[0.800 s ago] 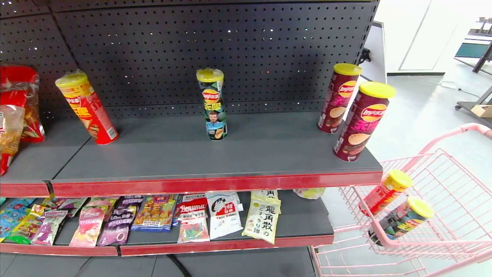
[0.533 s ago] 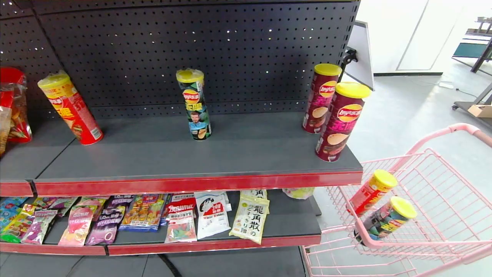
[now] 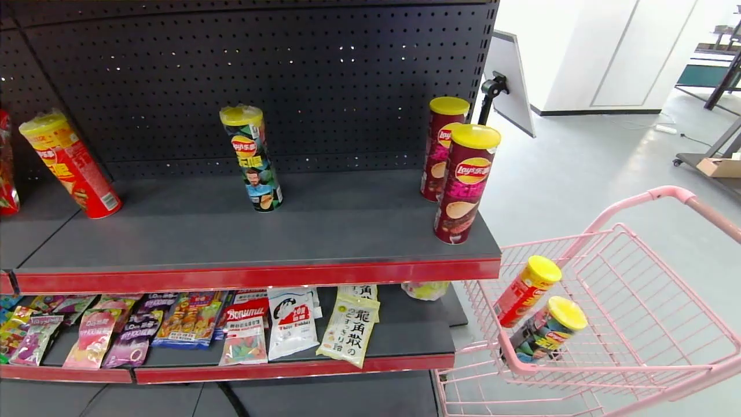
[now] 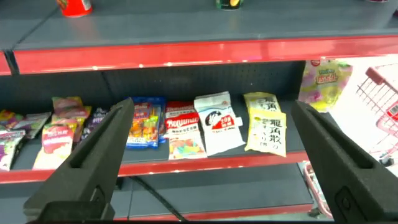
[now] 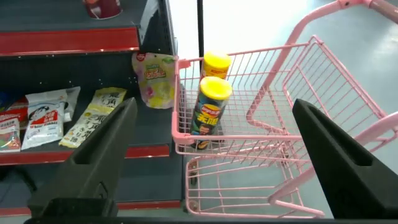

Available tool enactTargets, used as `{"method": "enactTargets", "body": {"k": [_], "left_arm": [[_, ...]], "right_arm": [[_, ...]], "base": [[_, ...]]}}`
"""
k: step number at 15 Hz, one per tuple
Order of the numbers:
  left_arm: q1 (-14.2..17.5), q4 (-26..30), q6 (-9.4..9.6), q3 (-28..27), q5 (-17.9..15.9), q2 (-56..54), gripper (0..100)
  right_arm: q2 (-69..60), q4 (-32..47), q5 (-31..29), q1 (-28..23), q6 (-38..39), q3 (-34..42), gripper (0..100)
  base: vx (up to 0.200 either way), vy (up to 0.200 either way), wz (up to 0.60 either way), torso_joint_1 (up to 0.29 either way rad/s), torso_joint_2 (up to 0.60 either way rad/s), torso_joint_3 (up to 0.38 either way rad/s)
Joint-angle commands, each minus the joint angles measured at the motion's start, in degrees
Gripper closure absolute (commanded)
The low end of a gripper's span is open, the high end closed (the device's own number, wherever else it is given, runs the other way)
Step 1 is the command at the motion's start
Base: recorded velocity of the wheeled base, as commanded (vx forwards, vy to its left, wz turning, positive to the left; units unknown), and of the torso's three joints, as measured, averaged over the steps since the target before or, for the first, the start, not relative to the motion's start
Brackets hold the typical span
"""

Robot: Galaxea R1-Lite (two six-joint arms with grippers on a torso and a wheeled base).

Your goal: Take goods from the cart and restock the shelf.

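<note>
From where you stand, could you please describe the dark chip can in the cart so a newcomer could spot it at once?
Find the pink cart to the right of the shelf. Two yellow-lidded cans lean in its corner nearest the shelf. The dark can is the nearer one, with a black multicoloured wrap, unlike the red can behind it.

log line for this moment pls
left gripper open | right gripper open | red can, dark can in cart | none grasped

pink wire cart (image 3: 671, 193), red-edged grey shelf (image 3: 347, 226), yellow-lidded maroon cans (image 3: 463, 191)
</note>
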Motion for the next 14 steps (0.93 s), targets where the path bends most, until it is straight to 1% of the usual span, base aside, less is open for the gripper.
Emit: {"method": "enactTargets", "body": {"k": [1,9,14], "left_arm": [[0.09,-0.01,-0.03,0.01,0.02,0.05,0],[0.09,-0.01,-0.03,0.01,-0.07,0.05,0],[0.09,-0.01,-0.03,0.01,-0.07,0.05,0]], "right_arm": [[-0.01,0.04,-0.09,0.05,0.01,0.02,0],[-0.01,0.04,-0.09,0.05,0.10,0.02,0],[-0.01,0.04,0.00,0.05,0.10,0.02,0]], "base": [[0.000,0.000,-0.60,-0.002,0.00,0.007],[0.000,0.000,-0.60,0.004,0.00,0.000],[0.000,0.000,0.00,0.000,0.00,0.000]]}}
